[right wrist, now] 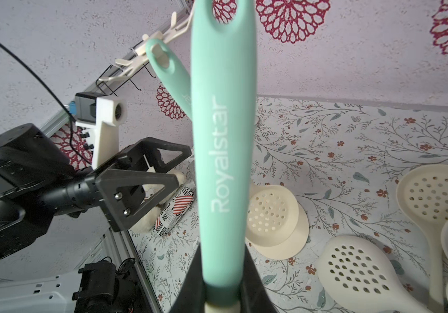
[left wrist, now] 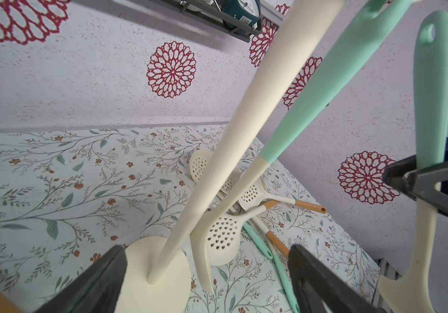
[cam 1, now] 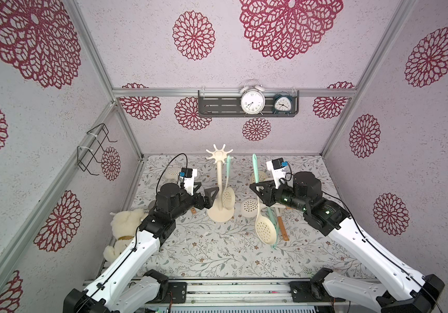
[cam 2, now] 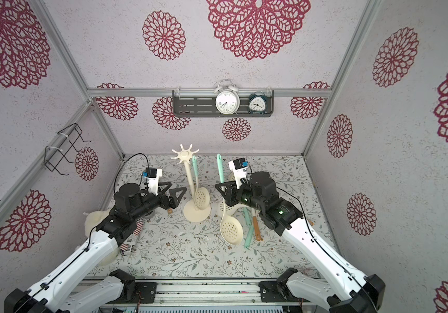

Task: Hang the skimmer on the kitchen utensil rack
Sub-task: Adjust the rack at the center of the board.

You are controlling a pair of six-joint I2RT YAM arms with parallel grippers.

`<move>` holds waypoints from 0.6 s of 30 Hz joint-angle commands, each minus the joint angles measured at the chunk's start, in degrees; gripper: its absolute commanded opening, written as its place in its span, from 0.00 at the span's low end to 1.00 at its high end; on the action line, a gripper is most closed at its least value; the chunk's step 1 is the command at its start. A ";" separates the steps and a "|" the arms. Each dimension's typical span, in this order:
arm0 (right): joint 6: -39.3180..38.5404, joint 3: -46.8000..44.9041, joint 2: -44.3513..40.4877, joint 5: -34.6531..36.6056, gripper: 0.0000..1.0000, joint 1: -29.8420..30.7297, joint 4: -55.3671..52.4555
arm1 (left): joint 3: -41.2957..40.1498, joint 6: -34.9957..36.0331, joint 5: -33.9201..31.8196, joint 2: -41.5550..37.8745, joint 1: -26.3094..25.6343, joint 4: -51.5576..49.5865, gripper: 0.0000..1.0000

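The cream kitchen utensil rack (cam 1: 218,189) (cam 2: 189,178) (left wrist: 244,135) stands mid-table. One skimmer (cam 1: 228,197) (left wrist: 326,81) with a teal handle hangs from a crown hook (right wrist: 160,48). My left gripper (cam 1: 206,192) (cam 2: 172,193) (left wrist: 206,252) is open beside the pole, its jaws wide apart with nothing between them. My right gripper (cam 1: 256,189) (right wrist: 223,271) is shut on a second skimmer (cam 1: 255,168) (cam 2: 231,230) (right wrist: 224,135). It holds it upright to the right of the rack, handle loop up and perforated head down.
More skimmers (cam 1: 250,207) (right wrist: 353,268), some with wooden handles (cam 1: 282,227), lie piled on the table at the right. A plush toy (cam 1: 128,225) and a striped can (cam 2: 133,235) lie under my left arm. A shelf (cam 1: 212,105) with two clocks is on the back wall.
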 commanded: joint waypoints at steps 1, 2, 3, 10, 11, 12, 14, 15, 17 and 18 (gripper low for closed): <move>-1.68 -0.08 -2.58 -1.90 0.00 -0.36 2.01 | -0.31 1.63 6.32 2.66 1.59 10.94 0.94; -1.77 -0.11 -2.56 -1.88 0.00 -0.43 1.88 | -0.29 1.77 7.80 4.21 2.18 12.45 0.93; -1.78 -0.03 -2.64 -1.94 0.00 -0.41 1.81 | -0.13 1.74 9.65 5.75 2.81 13.88 0.91; -2.18 0.66 -2.73 -2.41 0.00 -0.58 0.68 | 3.07 0.83 20.57 15.98 6.07 19.33 0.81; -2.25 0.68 -2.74 -2.52 0.00 -0.58 0.53 | 3.38 0.89 21.35 16.94 6.41 19.62 0.80; -2.30 0.93 -2.72 -2.54 0.00 -0.66 0.34 | 3.65 0.46 22.02 17.92 6.60 20.21 0.79; -2.41 1.16 -2.68 -2.35 0.00 -0.67 -0.08 | 3.74 -0.91 22.63 19.92 6.77 22.82 0.76; -2.47 1.28 -2.63 -2.26 0.00 -0.67 -0.37 | 3.98 -1.64 23.03 21.28 6.71 23.74 0.74; -2.56 1.54 -2.75 -2.30 0.00 -0.76 -0.96 | 4.76 -3.65 25.14 24.11 6.75 26.10 0.70; -2.73 1.64 -2.79 -2.28 0.00 -0.76 -1.28 | 4.98 -4.87 26.40 25.61 6.71 27.91 0.68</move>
